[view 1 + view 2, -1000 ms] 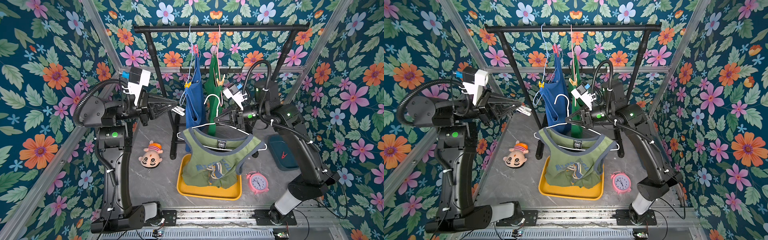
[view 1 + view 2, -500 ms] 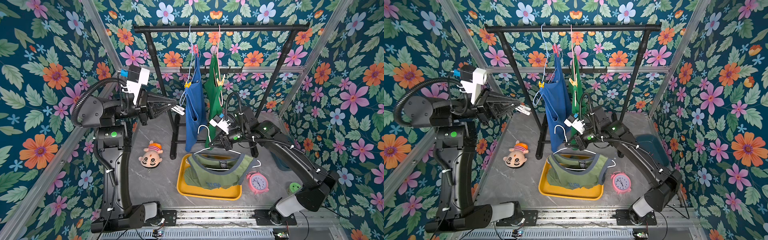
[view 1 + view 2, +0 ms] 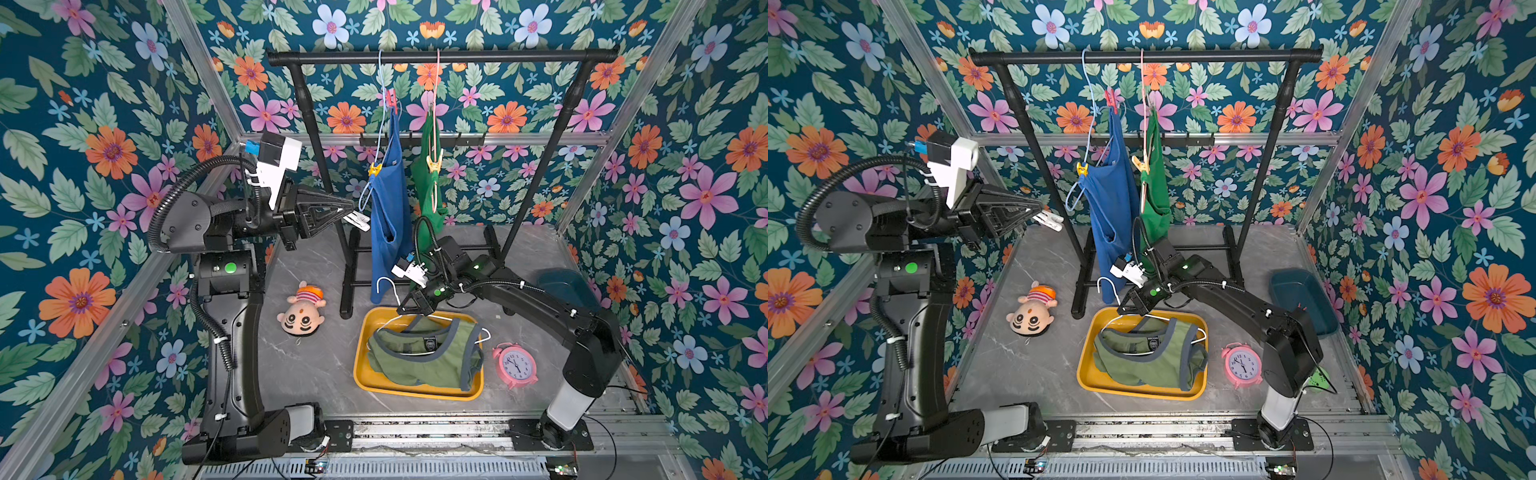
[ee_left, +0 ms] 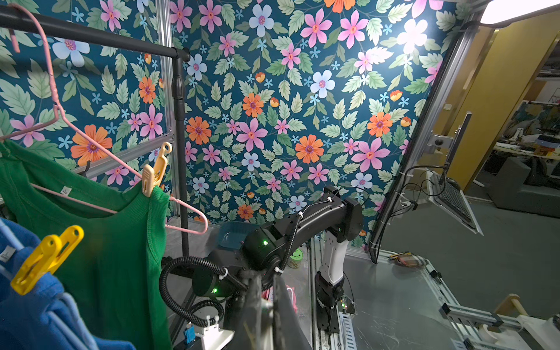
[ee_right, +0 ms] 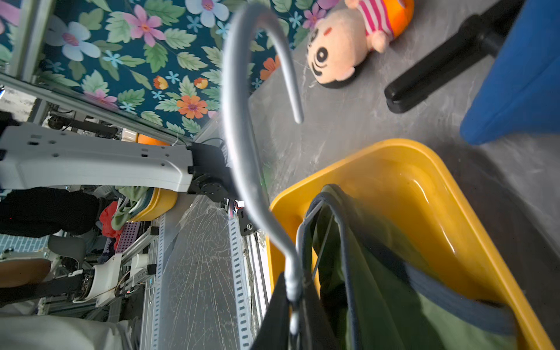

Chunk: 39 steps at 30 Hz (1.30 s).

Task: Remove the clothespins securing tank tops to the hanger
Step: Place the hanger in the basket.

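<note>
Your olive tank top (image 3: 432, 361) lies crumpled in the yellow tray (image 3: 363, 374), at 6 o'clock from the rack (image 3: 440, 56). Its rectangular dark neck label (image 3: 430, 344) carries print too small to read. In the left wrist view the green tank top (image 4: 115, 257) shows a white neck tag (image 4: 65, 191), and the blue tank top (image 4: 30, 318), cut off at the frame edge, shows another (image 4: 6, 253). Neither can be read. The pink alarm clock (image 3: 515, 365), on the desk (image 3: 316, 365) at 3 o'clock from the tray, has numerals too fine to trust.

A red clothespin (image 3: 390, 99) sits at the blue top's upper strap, and a yellow clothespin (image 3: 375, 169) is on its lower one. A pale clothespin (image 3: 434, 160) pins the green top.

Your left claw (image 3: 350, 211), at 9 o'clock from the blue top, is clenched on a small white clip (image 3: 359, 221). Your right claw (image 5: 292, 303) has the neck of the white hanger (image 5: 238, 136) between its jaws. The blur there means you cannot tell whether it is pinching or has slackened.
</note>
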Each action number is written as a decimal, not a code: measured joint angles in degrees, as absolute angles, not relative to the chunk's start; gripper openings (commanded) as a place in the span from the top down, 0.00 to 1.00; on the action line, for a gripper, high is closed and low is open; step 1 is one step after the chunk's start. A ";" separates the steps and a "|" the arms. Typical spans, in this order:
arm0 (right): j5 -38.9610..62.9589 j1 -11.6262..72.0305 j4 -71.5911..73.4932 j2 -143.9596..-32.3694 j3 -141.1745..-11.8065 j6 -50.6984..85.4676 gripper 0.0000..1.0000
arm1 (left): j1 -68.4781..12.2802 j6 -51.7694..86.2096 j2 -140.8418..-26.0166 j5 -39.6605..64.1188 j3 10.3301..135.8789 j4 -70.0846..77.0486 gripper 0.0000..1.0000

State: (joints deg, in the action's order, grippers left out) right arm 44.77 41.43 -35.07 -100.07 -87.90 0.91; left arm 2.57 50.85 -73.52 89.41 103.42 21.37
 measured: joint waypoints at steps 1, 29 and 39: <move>44.16 41.45 -34.70 -100.12 -87.05 0.93 0.81 | 2.57 50.85 -73.52 89.14 103.39 21.32 1.00; 28.32 49.12 -36.58 -78.35 -93.62 0.27 0.56 | 2.52 51.05 -73.25 86.46 99.24 20.75 1.00; 28.23 51.37 -35.29 -87.00 -121.25 -2.35 0.51 | 2.24 51.27 -71.24 86.24 97.03 20.58 1.00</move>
